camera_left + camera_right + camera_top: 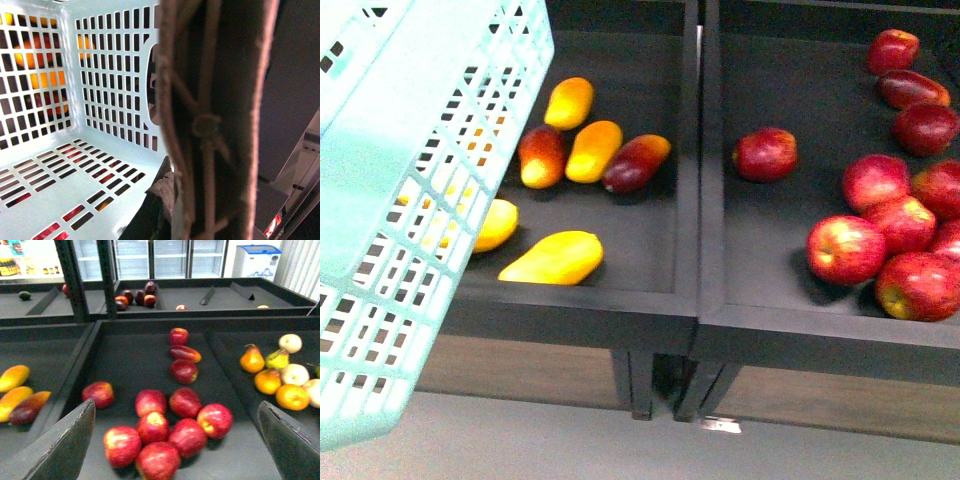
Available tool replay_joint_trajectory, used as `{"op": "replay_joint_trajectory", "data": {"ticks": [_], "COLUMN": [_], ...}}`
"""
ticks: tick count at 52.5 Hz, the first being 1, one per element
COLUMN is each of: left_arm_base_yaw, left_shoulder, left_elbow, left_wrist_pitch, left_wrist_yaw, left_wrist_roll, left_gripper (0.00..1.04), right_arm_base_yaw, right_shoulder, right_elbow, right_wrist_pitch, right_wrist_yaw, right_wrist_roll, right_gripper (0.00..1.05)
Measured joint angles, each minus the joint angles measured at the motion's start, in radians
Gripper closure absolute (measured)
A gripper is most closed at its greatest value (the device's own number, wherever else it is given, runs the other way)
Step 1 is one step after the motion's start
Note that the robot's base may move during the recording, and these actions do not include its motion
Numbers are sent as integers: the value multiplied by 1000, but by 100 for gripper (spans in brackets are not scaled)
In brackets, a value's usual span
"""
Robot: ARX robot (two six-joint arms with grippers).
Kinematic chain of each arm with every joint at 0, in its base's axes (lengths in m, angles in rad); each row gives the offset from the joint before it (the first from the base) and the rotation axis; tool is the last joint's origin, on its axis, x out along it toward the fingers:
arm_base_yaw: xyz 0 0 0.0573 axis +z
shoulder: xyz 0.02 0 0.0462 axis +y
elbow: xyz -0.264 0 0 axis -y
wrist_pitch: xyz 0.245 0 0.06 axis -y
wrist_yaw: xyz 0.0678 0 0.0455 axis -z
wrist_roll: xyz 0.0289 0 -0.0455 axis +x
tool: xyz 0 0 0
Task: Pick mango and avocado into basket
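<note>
Front view: a light teal basket fills the left side, tilted and raised in front of a black display tray. That tray holds six mangoes. The mango nearest the front rim is plain yellow and lies on its side. Another is half hidden behind the basket's slotted wall. Three yellow-to-red ones touch in a cluster further back, with a sixth behind them. A second tray to the right, past a dividing wall, holds red apples, most of them crowded at its right end.

Left wrist view: I look into the basket, and its pale slatted floor is bare. Orange and red fruit shows through the slots. A brown ribbed handle stands very close and blocks the middle of the view. I cannot tell whether my left gripper is closed.

Right wrist view: my right gripper hangs over the apple tray with its fingers wide apart, holding nothing. Mangoes lie in the neighbouring tray on one side, pears and round orange fruit on the other. The avocado lies alone in a far rear tray, small and dark green.
</note>
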Motion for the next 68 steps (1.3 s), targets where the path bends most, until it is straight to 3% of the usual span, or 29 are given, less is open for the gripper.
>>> {"op": "replay_joint_trajectory", "data": {"ticks": [68], "left_arm_base_yaw": [0], "left_shoulder": [0], "left_elbow": [0], "left_wrist_pitch": [0], "left_wrist_yaw": [2], "left_wrist_roll": [-1], "left_gripper": [100], "right_arm_base_yaw": [0], "right_shoulder": [-1], "right_elbow": [0], "right_wrist_pitch": [0], "right_wrist_yaw": [2], "right_wrist_roll": [0], "right_gripper": [9]}}
